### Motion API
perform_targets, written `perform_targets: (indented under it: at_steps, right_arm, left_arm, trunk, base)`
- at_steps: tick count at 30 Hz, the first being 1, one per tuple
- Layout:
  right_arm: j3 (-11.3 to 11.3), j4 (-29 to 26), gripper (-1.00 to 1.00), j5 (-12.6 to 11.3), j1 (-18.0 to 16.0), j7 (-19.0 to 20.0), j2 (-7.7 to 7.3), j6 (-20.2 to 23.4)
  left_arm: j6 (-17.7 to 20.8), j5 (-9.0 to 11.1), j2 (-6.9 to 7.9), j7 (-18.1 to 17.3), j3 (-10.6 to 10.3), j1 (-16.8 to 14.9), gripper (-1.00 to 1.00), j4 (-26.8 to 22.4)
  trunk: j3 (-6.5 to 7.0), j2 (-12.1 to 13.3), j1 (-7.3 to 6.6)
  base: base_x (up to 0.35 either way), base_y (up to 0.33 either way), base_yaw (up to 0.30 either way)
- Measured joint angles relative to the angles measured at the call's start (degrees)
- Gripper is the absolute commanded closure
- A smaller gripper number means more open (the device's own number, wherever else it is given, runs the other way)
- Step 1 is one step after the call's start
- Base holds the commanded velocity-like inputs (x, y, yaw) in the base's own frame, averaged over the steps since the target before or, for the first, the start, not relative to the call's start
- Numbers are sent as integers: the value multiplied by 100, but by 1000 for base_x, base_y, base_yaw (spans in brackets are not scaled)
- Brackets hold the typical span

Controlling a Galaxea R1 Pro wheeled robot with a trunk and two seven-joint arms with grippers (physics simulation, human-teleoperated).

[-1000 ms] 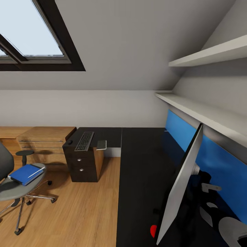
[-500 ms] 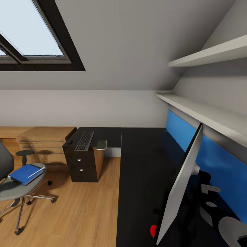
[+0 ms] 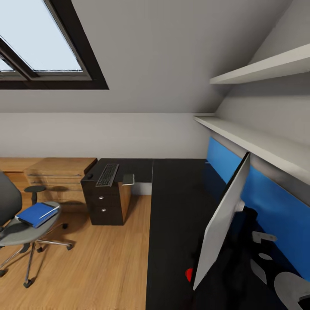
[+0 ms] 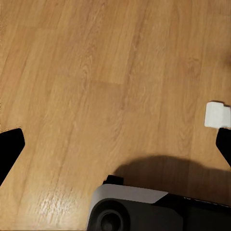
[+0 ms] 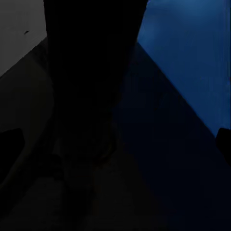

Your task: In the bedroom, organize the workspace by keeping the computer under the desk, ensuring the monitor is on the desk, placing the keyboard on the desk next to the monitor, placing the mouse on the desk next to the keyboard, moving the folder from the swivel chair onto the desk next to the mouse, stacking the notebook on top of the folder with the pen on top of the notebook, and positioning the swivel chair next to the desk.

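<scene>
left tool [image 4: 115,139]: fingers wide apart, nothing between them; dark fingertips [image 4: 9,149] at opposite edges of the left wrist view, wooden floor [image 4: 96,72] beneath, robot base [image 4: 144,211] in view under it.
right tool [image 5: 115,144]: fingertips sit at opposite edges of the right wrist view, spread, gripping nothing; a dark upright shape stands between them, too dark to identify; blue panel [image 5: 192,53] behind.
monitor [image 3: 221,219]: upright on the black surface [image 3: 176,206], seen edge-on, along the edge that runs under the blue back panel [image 3: 267,202]; nearest task item to the right arm.
red object [image 3: 188,274]: on the surface at the monitor's near lower corner, partly hidden, can't identify.
keyboard [image 3: 107,174]: on the far left wing of the surface, above the drawer unit [image 3: 106,202], well apart from both tools.
mouse [image 3: 89,176]: small dark blob just beside the keyboard, at the wing's left edge.
notebook [image 3: 128,179]: grey, at the near edge of the wing, just right of the keyboard; identity is a best read.
folder [image 3: 37,214]: blue, lying on the swivel chair [image 3: 26,228] seat.
pen [image 3: 48,211]: thin light stick lying on the folder.
swivel chair: on the floor left of the drawer unit, apart from the surface.
in the way: the monitor stands between the right arm and the rest of the surface.
surroundings: wooden chest [image 3: 60,172] against the far wall, skylight [image 3: 38,43], two wall shelves [image 3: 258,69].
</scene>
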Motion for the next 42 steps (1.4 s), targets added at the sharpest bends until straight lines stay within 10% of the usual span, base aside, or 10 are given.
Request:
perform_targets:
  at_steps: [24, 30, 32, 42]
  right_arm:
    - [-19, -373, -100, -28, 1, 24, -21, -21]
    - [-33, -2178, -100, -53, 252, 21, -176, 882]
    - [-124, -3880, -100, -60, 1123, -215, -368, 1392]
    - [47, -7852, -100, -77, 3045, -3257, -159, 2219]
  left_arm:
    - [7, -3, 0, 0, 0, -2, -100, 7]
    - [9, 0, 0, 0, 0, -3, -100, 9]
    - [9, 0, 0, 0, 0, -2, -100, 9]
    - [8, -1, 0, 0, 0, 0, -100, 10]
  trunk:
    - [0, 0, 0]
    - [0, -1, -3]
    - [0, -2, -4]
    - [0, -1, -4]
  base:
    - [-311, 0, 0]
    - [-56, 0, 0]
    - [-5, 0, 0]
    - [-4, 11, 0]
